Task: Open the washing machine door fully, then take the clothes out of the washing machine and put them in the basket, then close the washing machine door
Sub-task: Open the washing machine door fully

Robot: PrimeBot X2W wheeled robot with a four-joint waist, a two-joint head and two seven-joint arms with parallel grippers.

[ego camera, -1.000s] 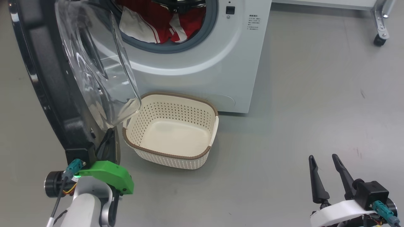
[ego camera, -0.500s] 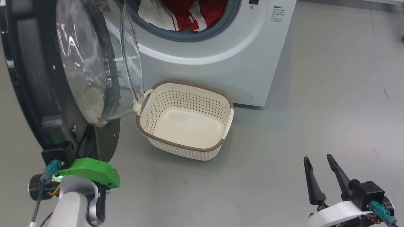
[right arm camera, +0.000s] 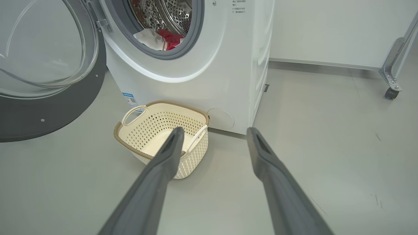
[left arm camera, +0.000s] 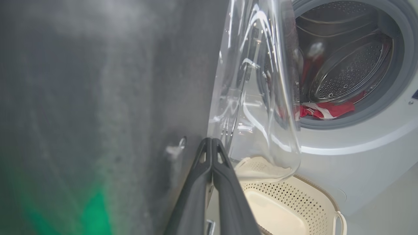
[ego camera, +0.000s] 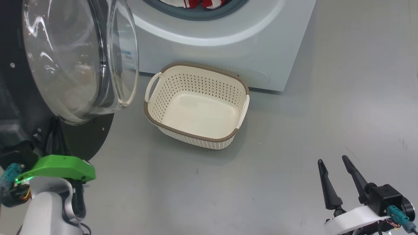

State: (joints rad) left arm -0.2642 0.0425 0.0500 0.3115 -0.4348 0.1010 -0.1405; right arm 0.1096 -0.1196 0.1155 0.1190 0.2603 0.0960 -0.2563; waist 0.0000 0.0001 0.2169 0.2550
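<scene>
Two long dark fingers of the right claw (ego camera: 333, 160) at the lower right of the head view, spread apart with nothing between them, above grey floor (ego camera: 294, 147). At the left, the washing machine door (ego camera: 19, 130) swung open, clear glass bowl bulging out from the black rim. Below it, the green cover (ego camera: 58, 166) on the left arm. Behind, the white front of the washing machine (ego camera: 228, 45), with a sliver of the red and white clothes (ego camera: 196, 3) inside the grey gasket (ego camera: 196, 16) at the top edge. On the floor just in front of the machine, the basket (ego camera: 192, 134), upright, bare cream bottom showing, near the door's glass but apart from it.

From the left wrist: left claw (left arm camera: 211, 141) pressed shut, fingers together, holding nothing, tips up at the dark inner face of the door right beside the glass bowl; contact hard to tell. Beyond the glass, steel drum (left arm camera: 346, 75) with the clothes heaped at its lower lip, and a corner of the basket below.

From the right wrist: fingers wide apart, gripping nothing, pointing toward the basket and the machine's lower front. Door open at the left, clothes lying in the drum mouth, a caster (right arm camera: 390, 94) at the far right, well apart.
</scene>
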